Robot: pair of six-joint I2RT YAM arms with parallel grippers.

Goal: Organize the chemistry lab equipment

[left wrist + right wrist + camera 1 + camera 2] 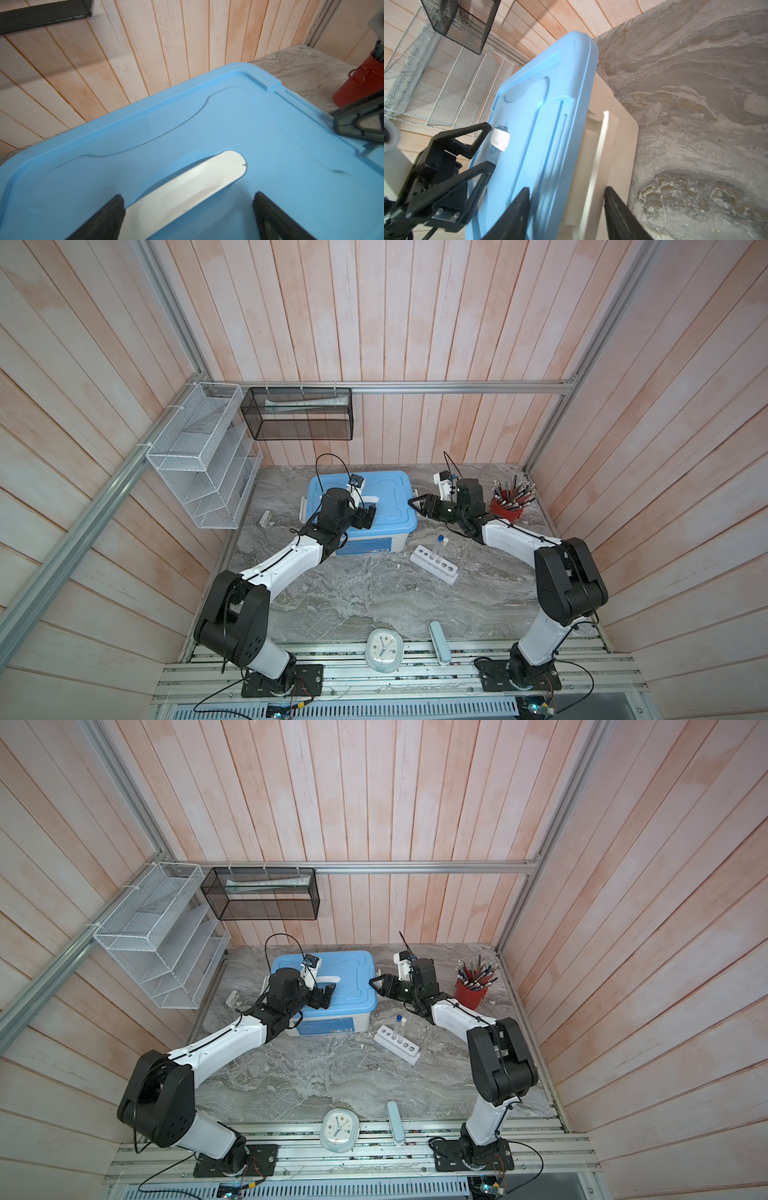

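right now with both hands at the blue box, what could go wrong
1. The right hand straddles the lid's edge and the white side latch; closing off-centre, it might shove the blue-lidded box rather than work the latch.
2. A sliding box could hit the white rack standing near its front corner and topple the two upright tubes.
3. The right arm passes close to the red cup of pens; a swing could knock it over.

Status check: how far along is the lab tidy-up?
Done: two thin clear capped tubes stand in the white six-hole rack. In hand: right gripper straddles the blue-lidded box's white side latch; open left gripper hovers over its white lid handle. Remaining: nothing else of the set shows; unconfirmed.
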